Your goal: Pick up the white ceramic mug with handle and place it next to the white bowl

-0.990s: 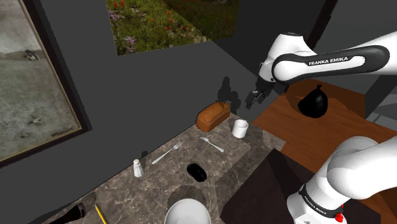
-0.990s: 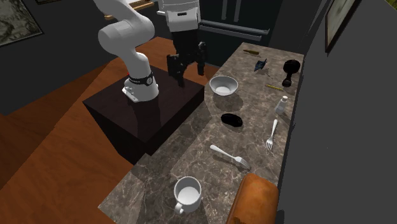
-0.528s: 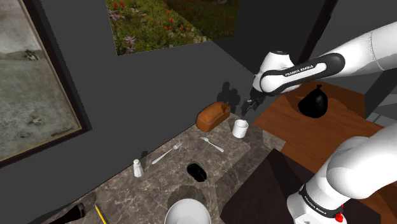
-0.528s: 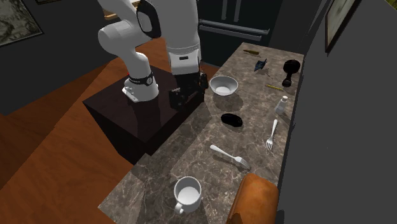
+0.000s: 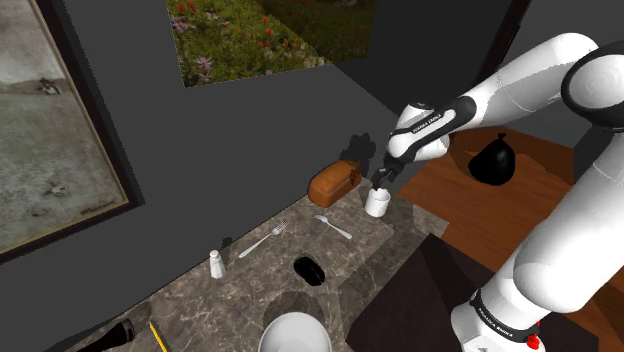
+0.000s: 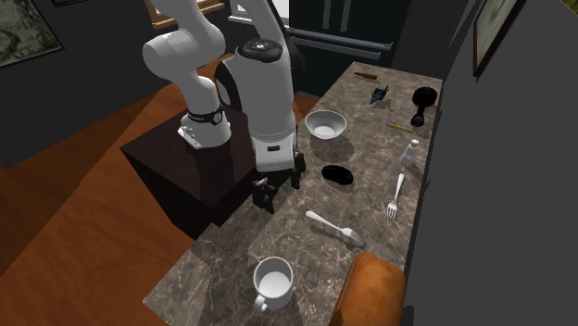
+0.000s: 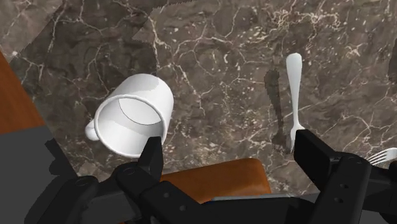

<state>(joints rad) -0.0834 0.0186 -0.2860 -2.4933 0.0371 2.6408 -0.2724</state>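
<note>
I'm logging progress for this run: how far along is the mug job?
Done: nothing yet; the white mug stands upright on the marble counter beside the bread loaf, unheld. In hand: the open gripper hovers above it, the mug not between its fingers. Left: grasp, lift, carry it along the counter to the white bowl and set it down beside it.

Shoulder view: white bowl (image 5: 296, 335) cropped by the lower edge. Second exterior view: brown loaf (image 6: 373, 289) cropped likewise. Wrist view: loaf partly masked by the jaws; one fork (image 7: 385, 155) cropped at the frame edge.
</note>
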